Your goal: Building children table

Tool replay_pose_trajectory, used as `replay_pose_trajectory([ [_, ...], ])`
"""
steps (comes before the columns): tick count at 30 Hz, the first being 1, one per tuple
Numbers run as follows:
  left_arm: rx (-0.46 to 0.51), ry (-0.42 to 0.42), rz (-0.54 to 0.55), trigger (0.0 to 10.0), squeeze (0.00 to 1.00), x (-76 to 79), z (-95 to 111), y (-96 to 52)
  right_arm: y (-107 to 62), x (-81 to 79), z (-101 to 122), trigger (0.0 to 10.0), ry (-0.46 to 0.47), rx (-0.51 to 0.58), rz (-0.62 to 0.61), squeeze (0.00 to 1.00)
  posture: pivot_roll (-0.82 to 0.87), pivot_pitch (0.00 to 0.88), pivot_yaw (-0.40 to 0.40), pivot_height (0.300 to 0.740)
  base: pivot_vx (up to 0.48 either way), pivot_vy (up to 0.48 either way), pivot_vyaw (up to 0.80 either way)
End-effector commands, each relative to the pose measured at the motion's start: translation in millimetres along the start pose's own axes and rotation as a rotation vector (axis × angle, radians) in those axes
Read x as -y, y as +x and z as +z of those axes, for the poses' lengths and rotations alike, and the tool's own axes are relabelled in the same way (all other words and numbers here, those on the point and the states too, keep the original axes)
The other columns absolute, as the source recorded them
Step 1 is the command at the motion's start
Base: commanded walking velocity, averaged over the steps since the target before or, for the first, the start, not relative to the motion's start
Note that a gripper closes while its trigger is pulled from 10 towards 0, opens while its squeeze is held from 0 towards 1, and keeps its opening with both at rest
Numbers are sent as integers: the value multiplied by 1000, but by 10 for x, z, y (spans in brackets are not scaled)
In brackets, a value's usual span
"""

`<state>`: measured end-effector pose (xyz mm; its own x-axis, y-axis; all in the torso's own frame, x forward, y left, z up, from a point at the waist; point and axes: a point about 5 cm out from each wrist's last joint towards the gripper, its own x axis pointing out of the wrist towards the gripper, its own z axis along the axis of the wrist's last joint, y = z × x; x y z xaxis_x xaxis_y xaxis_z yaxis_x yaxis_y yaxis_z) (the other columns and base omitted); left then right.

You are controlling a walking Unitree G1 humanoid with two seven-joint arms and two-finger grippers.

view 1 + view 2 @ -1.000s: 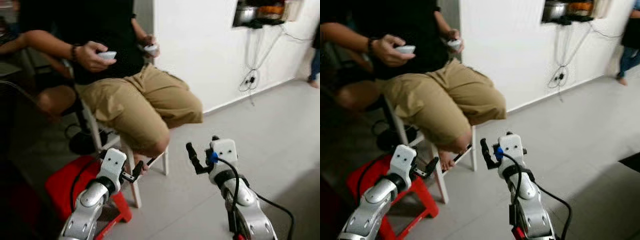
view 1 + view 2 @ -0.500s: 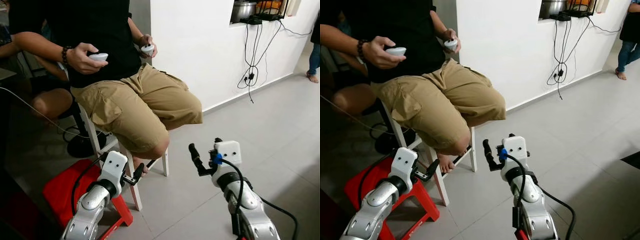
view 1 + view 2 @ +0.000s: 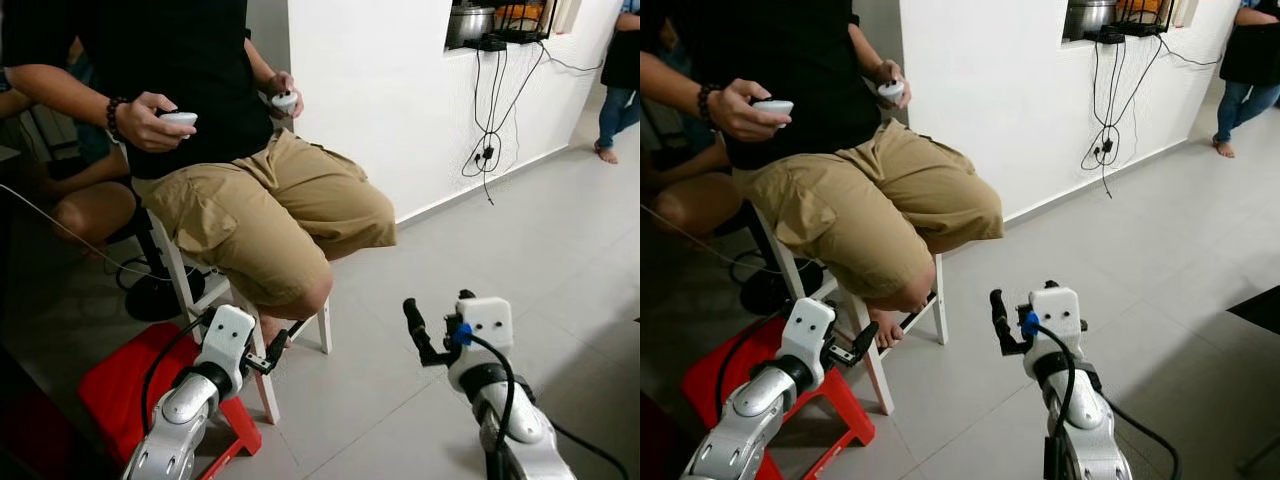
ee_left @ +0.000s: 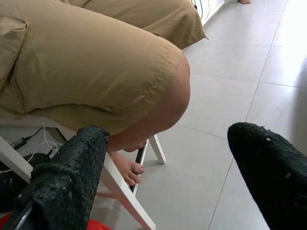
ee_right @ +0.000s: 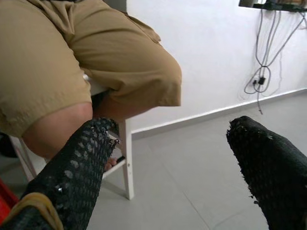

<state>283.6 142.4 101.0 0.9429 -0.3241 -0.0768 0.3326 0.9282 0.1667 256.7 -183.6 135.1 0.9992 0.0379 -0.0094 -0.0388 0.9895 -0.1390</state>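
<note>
My left gripper (image 3: pixel 275 350) is held low and open, close to the front leg of a white chair (image 3: pixel 265 385), with nothing between its fingers (image 4: pixel 67 177). My right gripper (image 3: pixel 420 335) is also open and empty, held above the grey tiled floor (image 3: pixel 380 400) to the right of the chair. Both point towards a seated person (image 3: pixel 260 200) in khaki shorts. That person holds a white controller (image 3: pixel 180 118) in each hand.
A red plastic stool (image 3: pixel 120 385) stands on the floor under my left arm. A white wall (image 3: pixel 380 90) with hanging cables (image 3: pixel 487 150) runs behind the chair. Another person (image 3: pixel 618 70) stands at the far right. Open floor stretches to the right.
The camera has shifted a little and the picture has sharpened. My right gripper has drifted slightly right and lower. The left gripper holds its place by the chair leg.
</note>
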Motion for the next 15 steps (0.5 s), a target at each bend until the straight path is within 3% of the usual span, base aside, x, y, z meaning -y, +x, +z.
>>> replay_pose_trajectory([
  [1, -13, 18, 5, 10000, 0, -22, -18, -21, -25, -15, 27, 10000, -17, 20, 1, 0, -17, 0, -11, 716, 0, 0, 0],
  [15, -10, 26, 7, 10000, 0, -14, -16, -18, -38, 2, 111, 10000, -58, 70, 28, 0, -17, 0, -10, 681, 0, 0, 0],
])
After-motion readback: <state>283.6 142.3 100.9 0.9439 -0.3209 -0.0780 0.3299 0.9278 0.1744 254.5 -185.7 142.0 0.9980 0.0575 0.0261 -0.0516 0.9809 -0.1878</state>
